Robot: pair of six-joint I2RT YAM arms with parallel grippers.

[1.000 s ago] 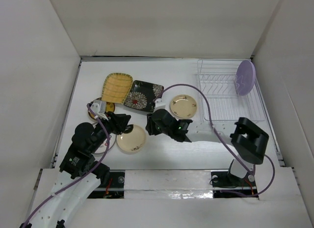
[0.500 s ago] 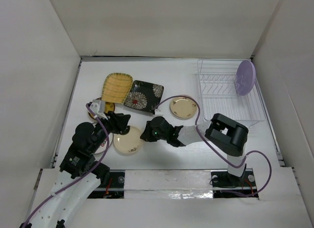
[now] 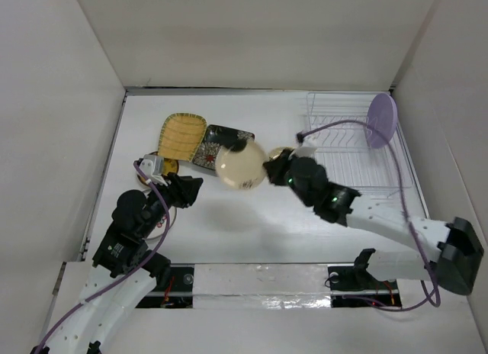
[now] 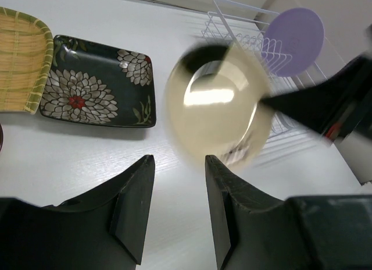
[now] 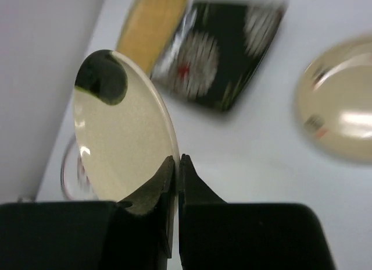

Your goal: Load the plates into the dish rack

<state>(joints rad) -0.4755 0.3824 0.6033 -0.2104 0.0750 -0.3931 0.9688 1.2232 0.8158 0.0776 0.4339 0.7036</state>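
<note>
Jutting leftward from the right claw (image 3: 268, 169): cream plate (image 3: 239, 165), rim pinched

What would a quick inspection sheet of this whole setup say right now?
Surface: white table, dishes lying on its left half.
Job's things: lavender plate upright in the rack; cream plate held tilted in the air; yellow dish, black dish and gold-rimmed plate lying on the table.
Clutter: nothing seen.
Hands: right hand shut on the cream plate's rim; left hand open, empty.
Cables: purple cable arches from the right arm across the rack in the top view.
Surroundings: white walls on three sides.
</note>
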